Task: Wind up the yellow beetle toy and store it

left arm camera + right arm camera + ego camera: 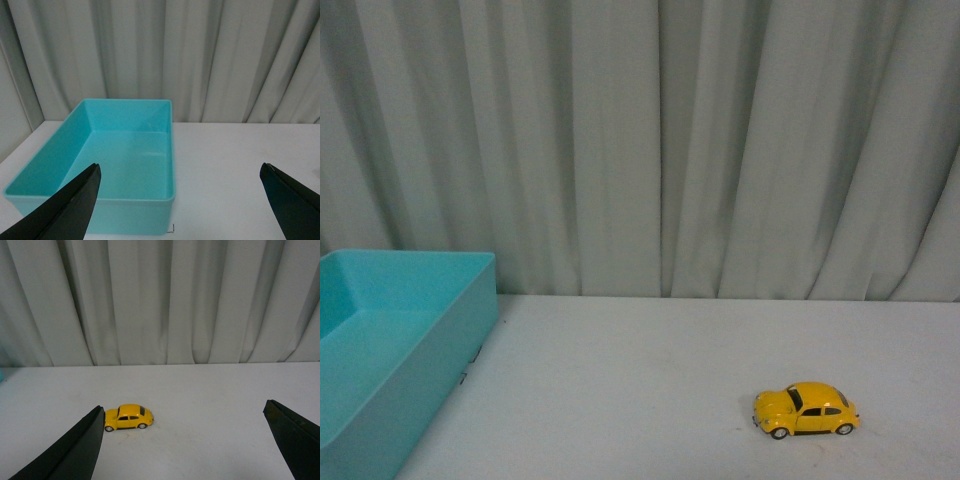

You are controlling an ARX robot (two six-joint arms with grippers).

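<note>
Well, our left gripper [180, 167] and right gripper [183, 405] both gape wide, empty; the yellow beetle toy [807, 410] stands on the table's [620, 380] right, well apart from the teal bin [440, 360]; we'd grip its flanks squarely.

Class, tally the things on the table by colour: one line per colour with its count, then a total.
Yellow: 1, the yellow beetle toy
Turquoise: 1, the open box
Total: 2
</note>
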